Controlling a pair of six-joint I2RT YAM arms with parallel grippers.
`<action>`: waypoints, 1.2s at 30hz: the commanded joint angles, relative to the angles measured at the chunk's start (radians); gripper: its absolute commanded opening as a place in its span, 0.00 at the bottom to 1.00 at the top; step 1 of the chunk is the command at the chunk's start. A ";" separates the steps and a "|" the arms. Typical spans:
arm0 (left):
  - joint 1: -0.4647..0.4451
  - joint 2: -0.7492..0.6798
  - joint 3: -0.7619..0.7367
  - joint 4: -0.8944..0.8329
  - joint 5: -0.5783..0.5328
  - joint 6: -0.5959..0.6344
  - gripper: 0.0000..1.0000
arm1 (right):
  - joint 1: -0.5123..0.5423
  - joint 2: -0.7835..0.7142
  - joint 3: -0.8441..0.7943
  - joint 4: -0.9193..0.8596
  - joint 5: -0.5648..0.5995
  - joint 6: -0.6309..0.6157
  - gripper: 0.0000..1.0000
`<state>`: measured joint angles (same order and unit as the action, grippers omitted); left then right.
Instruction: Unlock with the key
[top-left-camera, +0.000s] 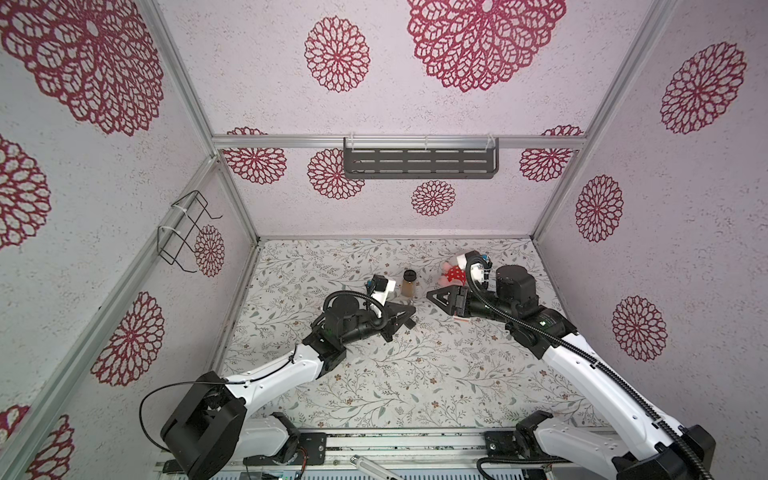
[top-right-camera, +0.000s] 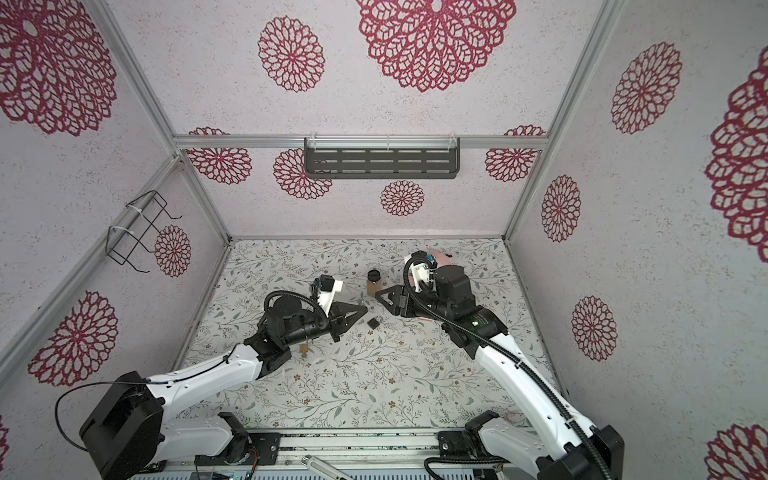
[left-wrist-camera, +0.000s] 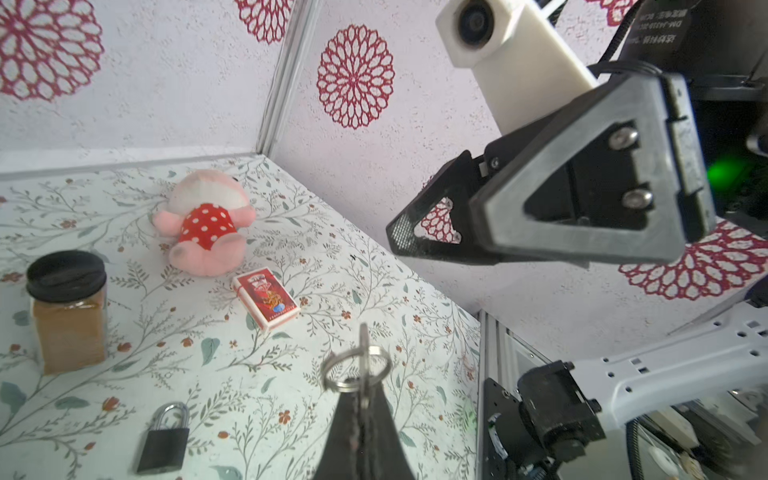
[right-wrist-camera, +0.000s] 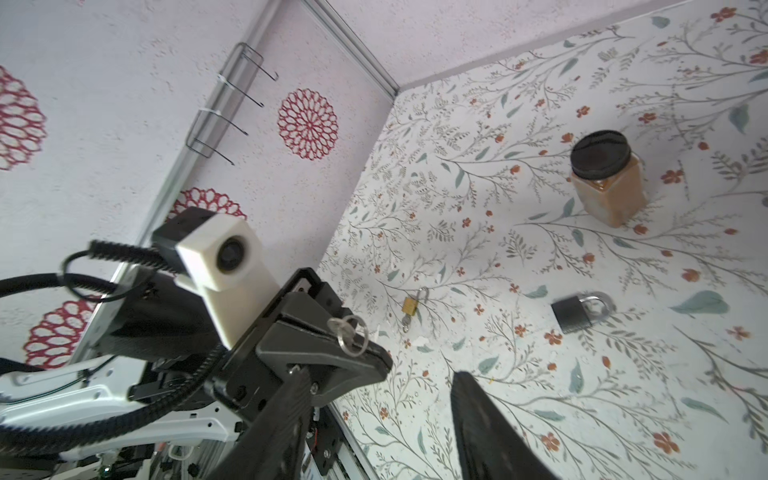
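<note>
Your left gripper (left-wrist-camera: 360, 395) is fully closed, pinching the key (left-wrist-camera: 364, 353) at the tips. The key ring (left-wrist-camera: 355, 371) hangs loose around the key, and the blade sticks out past the fingertips. The right wrist view confirms it: key and ring sit at the very tip of the closed jaws.

Your right gripper (top-right-camera: 379, 296) has its jaws well apart and nothing between them. It faces the left gripper tip to tip, near it but not touching.

The black padlock (top-right-camera: 374, 323) lies flat on the counter (top-right-camera: 374, 395), shackle closed as far as I can tell. In a top view it's just beside both gripper tips, on the side nearer the arm bases. Nothing touches it, and the key is clear of it.

A small brass padlock (right-wrist-camera: 411, 305) also lies on the counter, further toward the left arm, with what looks like a small key next to it.

Further out:
- A jar (top-right-camera: 374, 280) of brown stuff with a black lid stands upright just beyond the gripper tips.
- A red card box (left-wrist-camera: 268, 299) lies flat on the right arm's side.
- A pink plush (left-wrist-camera: 203, 224) in a red dotted outfit lies past the box, near the back wall.
</note>
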<state>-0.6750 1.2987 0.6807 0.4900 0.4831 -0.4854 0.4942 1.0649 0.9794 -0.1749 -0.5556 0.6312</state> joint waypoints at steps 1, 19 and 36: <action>0.025 -0.023 0.058 -0.106 0.123 0.020 0.00 | -0.014 -0.032 -0.050 0.222 -0.122 0.015 0.61; 0.032 0.007 0.130 -0.117 0.187 0.066 0.00 | -0.014 0.090 -0.145 0.635 -0.338 -0.009 0.65; 0.031 0.064 0.187 -0.118 0.210 0.059 0.00 | -0.014 0.154 -0.140 0.695 -0.379 0.002 0.42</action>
<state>-0.6487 1.3510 0.8440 0.3748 0.6739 -0.4389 0.4824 1.2152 0.8242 0.4488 -0.9142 0.6292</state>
